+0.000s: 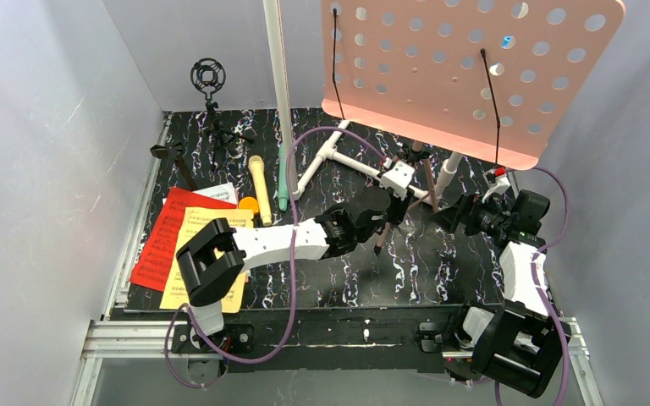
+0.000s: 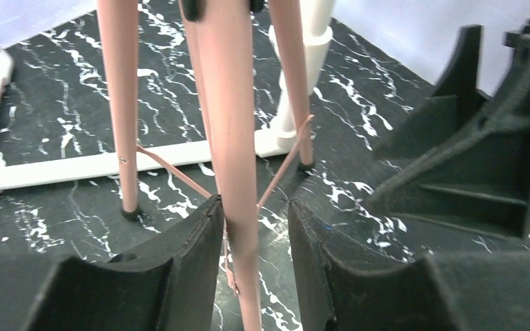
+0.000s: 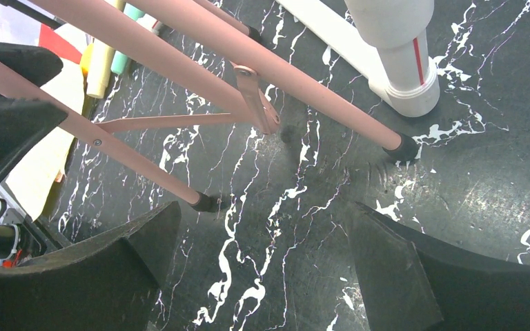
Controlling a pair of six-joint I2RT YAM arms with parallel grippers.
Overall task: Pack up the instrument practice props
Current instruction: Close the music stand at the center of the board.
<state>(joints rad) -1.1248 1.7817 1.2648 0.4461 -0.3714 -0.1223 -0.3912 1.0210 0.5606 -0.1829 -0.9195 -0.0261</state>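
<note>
The pink hole-punched music stand (image 1: 474, 68) stands at the back right on thin pink tripod legs (image 3: 179, 52). My left gripper (image 1: 387, 211) reaches under it. In the left wrist view its jaws (image 2: 254, 205) straddle one pink leg (image 2: 238, 138): the left pad touches it and a gap remains at the right pad. My right gripper (image 3: 263, 207) hangs open over bare mat, close to a leg's black foot (image 3: 205, 202), holding nothing. At the left lie the red folder (image 1: 165, 241), yellow sheet music (image 1: 207, 227), a yellow microphone (image 1: 259, 190) and a mint-green microphone (image 1: 283, 182).
A white plastic pipe frame (image 1: 347, 161) lies and rises among the tripod legs; its post foot (image 3: 400, 76) stands beside my right gripper. A black stand with a shock mount (image 1: 209, 80) is at the back left. Grey walls close in three sides.
</note>
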